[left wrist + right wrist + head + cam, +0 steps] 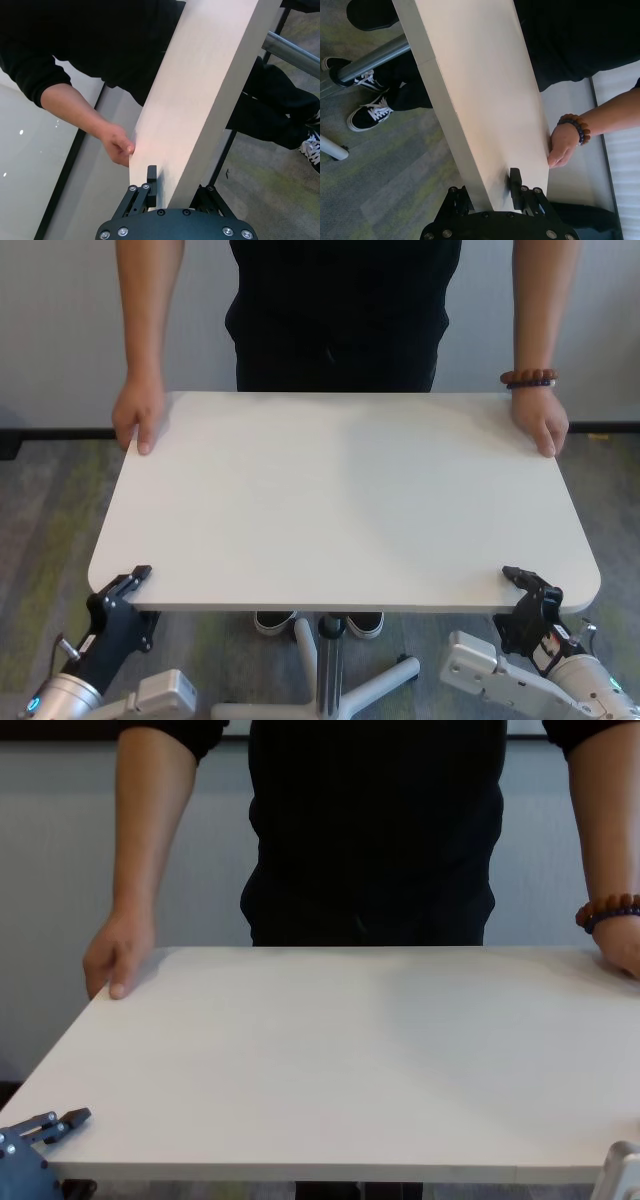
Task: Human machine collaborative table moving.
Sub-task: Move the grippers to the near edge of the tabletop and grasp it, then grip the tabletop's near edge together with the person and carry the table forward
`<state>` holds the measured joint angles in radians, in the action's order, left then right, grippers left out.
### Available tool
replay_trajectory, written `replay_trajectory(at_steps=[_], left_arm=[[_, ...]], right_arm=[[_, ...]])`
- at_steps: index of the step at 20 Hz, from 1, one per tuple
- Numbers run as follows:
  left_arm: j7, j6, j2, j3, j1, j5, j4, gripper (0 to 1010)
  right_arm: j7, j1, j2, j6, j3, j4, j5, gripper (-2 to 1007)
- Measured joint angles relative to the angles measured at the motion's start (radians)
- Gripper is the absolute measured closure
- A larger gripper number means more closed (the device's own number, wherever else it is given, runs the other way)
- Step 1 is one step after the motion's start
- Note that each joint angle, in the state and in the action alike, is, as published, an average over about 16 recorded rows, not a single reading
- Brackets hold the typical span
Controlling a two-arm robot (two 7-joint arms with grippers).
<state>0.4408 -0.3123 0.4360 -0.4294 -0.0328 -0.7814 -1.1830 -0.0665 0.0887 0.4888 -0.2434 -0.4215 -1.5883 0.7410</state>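
The table (340,500) stands between the human (340,310) and the machine — its near left corner clamped in the left gripper (135,578), near right corner clamped in the right gripper (525,580), one finger above and one below the edge — while the human's hands hold the far corners.

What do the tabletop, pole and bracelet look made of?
Table: probably laminate board; matte white, faintly mottled, thin squared edge, visible in the wrist views. Pole: metal, from its brushed silver sheen. Bracelet: round brown beads, wood or stone, can't tell. Left gripper and right gripper clamp the near corners.
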Motion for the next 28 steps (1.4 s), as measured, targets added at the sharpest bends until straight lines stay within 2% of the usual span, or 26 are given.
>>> replay_trajectory(at_steps=[19, 28], left_arm=[[-0.002, -0.001, 0.001, 0.002, 0.001, -0.002, -0.002, 687], [-0.026, 0.008, 0.005, 0.016, 0.01, -0.012, -0.039, 687]], right_arm=[[0.003, 0.002, -0.002, 0.006, 0.004, -0.003, 0.009, 648], [0.022, 0.015, -0.001, 0.013, 0.017, -0.025, 0.029, 649]])
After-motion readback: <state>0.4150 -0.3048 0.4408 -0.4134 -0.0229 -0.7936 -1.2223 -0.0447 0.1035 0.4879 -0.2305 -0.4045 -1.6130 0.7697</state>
